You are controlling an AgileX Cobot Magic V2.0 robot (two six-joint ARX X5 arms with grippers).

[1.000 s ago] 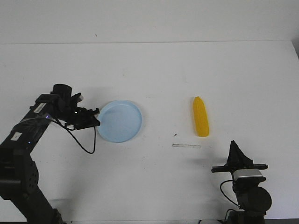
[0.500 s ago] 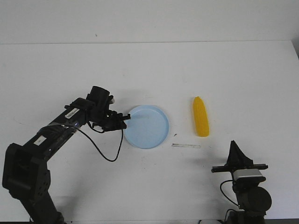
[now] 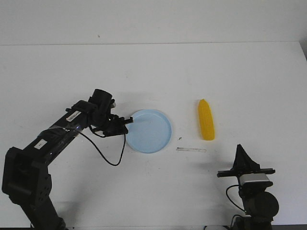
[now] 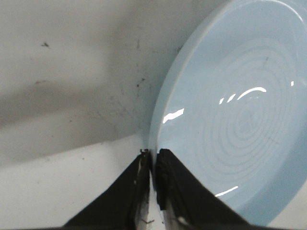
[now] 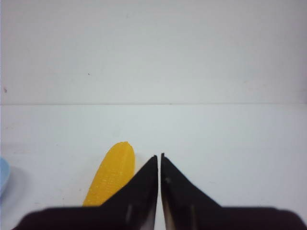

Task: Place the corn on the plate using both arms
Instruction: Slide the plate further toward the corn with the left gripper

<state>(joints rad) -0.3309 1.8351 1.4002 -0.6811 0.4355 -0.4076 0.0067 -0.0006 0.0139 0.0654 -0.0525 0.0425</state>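
The pale blue plate (image 3: pixel 149 131) lies on the white table near the middle. My left gripper (image 3: pixel 127 121) is shut on the plate's left rim; in the left wrist view the two black fingers pinch the rim (image 4: pixel 153 152) of the plate (image 4: pixel 240 110). The yellow corn (image 3: pixel 206 120) lies on the table to the right of the plate, apart from it. It also shows in the right wrist view (image 5: pixel 111 175). My right gripper (image 3: pixel 241 152) is shut and empty, near the table's front edge below the corn; its fingertips (image 5: pixel 159 156) meet beside the corn.
A thin strip of clear tape (image 3: pixel 191 150) and a small dark speck (image 3: pixel 180 138) lie on the table between plate and corn. The table's back edge meets a white wall (image 3: pixel 153 21).
My left arm has dragged the plate to the right, from the left side toward the middle, then eased slightly back. The corn and the right arm have not moved.
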